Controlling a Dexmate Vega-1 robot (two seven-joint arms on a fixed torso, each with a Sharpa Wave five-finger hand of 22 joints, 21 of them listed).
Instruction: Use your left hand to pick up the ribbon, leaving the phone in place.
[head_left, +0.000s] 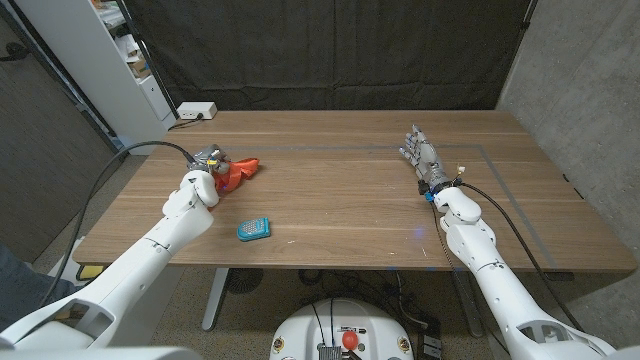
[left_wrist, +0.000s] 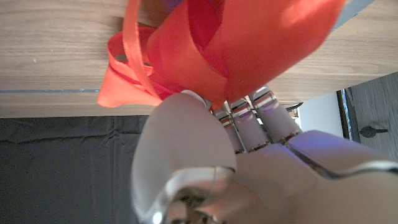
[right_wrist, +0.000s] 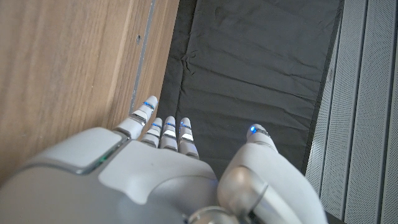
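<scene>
Two hands are on station in the head view. The left hand (head_left: 207, 172) is closed around the red ribbon (head_left: 240, 171), whose loose folds spill out just beyond the fingers toward the table's middle. Whether the ribbon is clear of the wooden table (head_left: 350, 215) cannot be told here. The blue phone lies on the table near this hand, on the robot's side of it and apart from it. The right hand (head_left: 420, 155) stands well apart, fingers extended, holding nothing.

In the left wrist view, the left hand's fingers (left_wrist: 249, 124) pinch the ribbon (left_wrist: 217, 50); its loops hang near the tabletop.

In the right wrist view, the right hand (right_wrist: 161, 168) is spread and empty beside the table.

Judgement: grasp achieved, phone undisturbed; a clear lift remains.
</scene>
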